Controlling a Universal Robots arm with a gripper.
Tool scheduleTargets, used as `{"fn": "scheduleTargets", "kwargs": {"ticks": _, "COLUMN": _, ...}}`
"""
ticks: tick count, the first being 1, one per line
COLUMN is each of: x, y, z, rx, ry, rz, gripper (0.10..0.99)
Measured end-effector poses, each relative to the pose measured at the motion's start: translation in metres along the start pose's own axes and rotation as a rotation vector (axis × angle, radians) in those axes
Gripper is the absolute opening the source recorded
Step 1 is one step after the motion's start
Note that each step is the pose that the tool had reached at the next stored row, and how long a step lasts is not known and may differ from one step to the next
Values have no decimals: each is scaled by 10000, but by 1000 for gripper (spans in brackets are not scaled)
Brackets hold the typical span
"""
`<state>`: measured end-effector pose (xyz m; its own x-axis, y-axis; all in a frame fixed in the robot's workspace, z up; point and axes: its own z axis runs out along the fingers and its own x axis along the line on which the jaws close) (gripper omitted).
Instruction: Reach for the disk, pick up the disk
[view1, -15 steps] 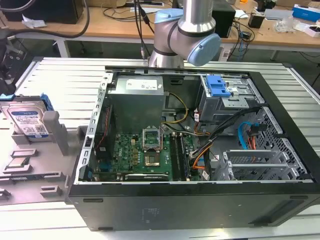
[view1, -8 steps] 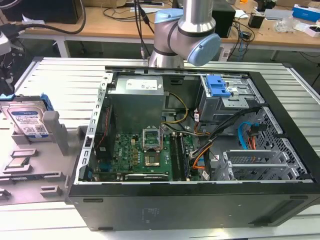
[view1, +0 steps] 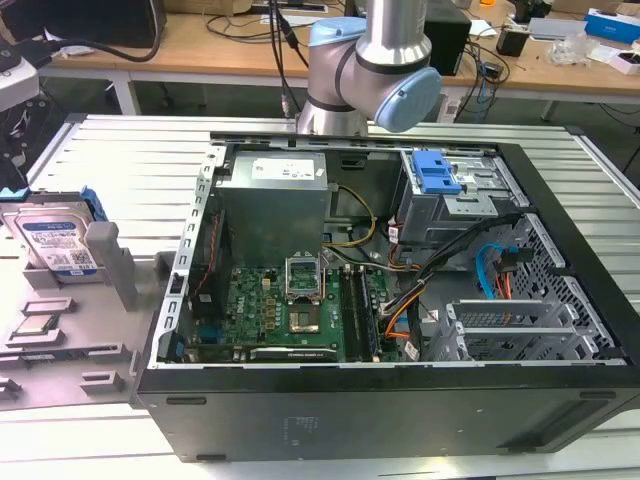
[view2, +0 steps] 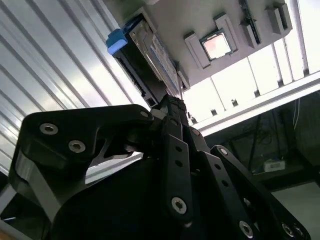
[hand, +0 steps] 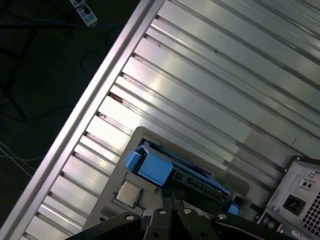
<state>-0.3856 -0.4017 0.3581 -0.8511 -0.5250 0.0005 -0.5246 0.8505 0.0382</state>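
Hanging over the grey tray (view1: 120, 352), the gripper (view2: 172, 106) points at the disk (view2: 152, 55). In the second wrist view its tip overlaps the disk's near end. Touching or not, I cannot tell, nor whether the gripper is apart or clamped. The disk sits propped in the tray's slot at the exterior view's left, with a blue bracket (hand: 150, 167) round it. A chip (view2: 216, 46) lies in its pocket just beside. A grey post (view1: 105, 255) stands next to the disk. The ribbed table (view1: 130, 170) runs underneath, and the open case (view1: 400, 410) is well apart at the exterior view's right. The disk's label (view1: 58, 250) is white and blue with barcodes, print too small to read.
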Motion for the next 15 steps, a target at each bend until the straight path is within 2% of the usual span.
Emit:
{"fn": "scheduleTargets", "kwargs": {"ticks": 10, "x": 0, "y": -1, "z": 0, "rx": 0, "ry": 62, "rz": -1606, "gripper": 106}}
{"fn": "scheduleTargets", "kwargs": {"ticks": 15, "x": 0, "y": 0, "z": 0, "rx": 1, "ry": 104, "rz": -2727, "gripper": 106}}
